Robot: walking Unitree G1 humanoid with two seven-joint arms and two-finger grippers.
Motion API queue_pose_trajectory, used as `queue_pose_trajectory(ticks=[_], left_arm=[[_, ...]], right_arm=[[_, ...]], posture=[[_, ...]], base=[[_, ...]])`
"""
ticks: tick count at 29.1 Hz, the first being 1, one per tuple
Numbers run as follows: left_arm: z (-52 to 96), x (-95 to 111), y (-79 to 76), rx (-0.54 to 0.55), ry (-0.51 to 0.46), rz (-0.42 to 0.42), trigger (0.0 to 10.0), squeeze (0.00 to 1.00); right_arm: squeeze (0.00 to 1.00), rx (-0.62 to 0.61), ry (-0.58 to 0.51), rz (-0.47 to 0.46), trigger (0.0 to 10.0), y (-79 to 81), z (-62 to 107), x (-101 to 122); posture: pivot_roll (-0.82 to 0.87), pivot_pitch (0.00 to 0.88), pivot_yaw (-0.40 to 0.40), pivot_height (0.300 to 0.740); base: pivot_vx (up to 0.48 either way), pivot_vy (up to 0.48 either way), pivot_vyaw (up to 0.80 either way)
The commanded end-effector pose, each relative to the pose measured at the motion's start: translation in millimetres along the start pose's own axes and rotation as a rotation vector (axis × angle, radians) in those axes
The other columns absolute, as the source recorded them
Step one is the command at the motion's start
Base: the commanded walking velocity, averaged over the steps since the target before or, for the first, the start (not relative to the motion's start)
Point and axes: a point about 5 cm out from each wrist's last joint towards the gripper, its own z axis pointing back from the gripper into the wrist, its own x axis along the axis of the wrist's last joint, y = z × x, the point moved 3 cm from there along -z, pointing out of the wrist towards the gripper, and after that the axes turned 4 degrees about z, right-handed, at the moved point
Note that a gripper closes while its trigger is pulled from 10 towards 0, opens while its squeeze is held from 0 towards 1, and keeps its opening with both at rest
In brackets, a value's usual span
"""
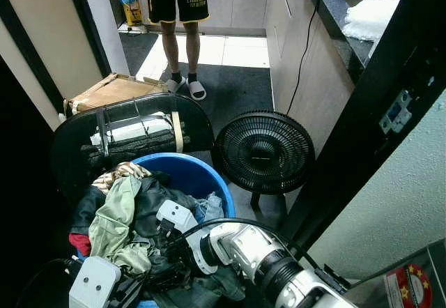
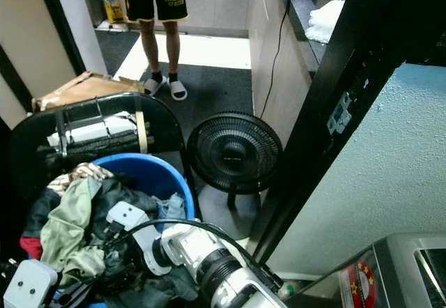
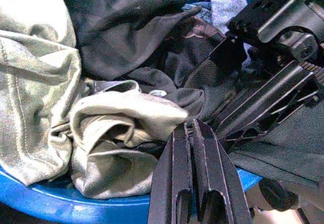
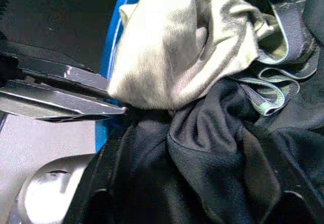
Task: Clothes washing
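Note:
A blue laundry tub [image 1: 187, 166] holds a heap of clothes: an olive-green garment [image 1: 113, 221] lies on the left, with dark garments [image 1: 150, 198] and a bit of denim beside it. Both arms reach into the heap from below. My left gripper [image 3: 190, 127] is shut, its tips against the olive cloth [image 3: 126, 117] near the tub's blue rim [image 3: 61, 203]. My right gripper [image 1: 164, 259] is sunk into the black cloth [image 4: 212, 148] in the middle of the pile. The left gripper's fingers [image 4: 66, 97] show in the right wrist view, beside the olive cloth.
A black floor fan [image 1: 263, 151] stands just right of the tub. A black folded frame [image 1: 132, 135] and cardboard [image 1: 104, 92] stand behind it. A person [image 1: 178, 15] in sandals stands in the corridor. A dark door post [image 1: 369, 113] and a washing machine [image 2: 411, 266] are at the right.

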Motion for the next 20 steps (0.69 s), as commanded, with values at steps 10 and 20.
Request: queue_pose_trajectory(ticks=[10, 20], left_arm=[[2.4, -2.7, -2.1, -0.018, 0.025, -0.008, 10.0, 0.0], [-0.1, -2.0, -1.5, -0.019, 0.021, -0.011, 10.0, 0.0]], right_arm=[[0.0, 0.127, 0.001, -0.046, 0.0, 27.5, -23.1, -3.7], [0.0, 0.139, -0.007, -0.049, 0.0, 28.0, -20.4, -1.2]], posture=[[0.06, 0.198, 0.079, 0.74], [0.06, 0.197, 0.078, 0.74]], base=[[0.0, 0.0, 0.0], [0.0, 0.0, 0.0]])
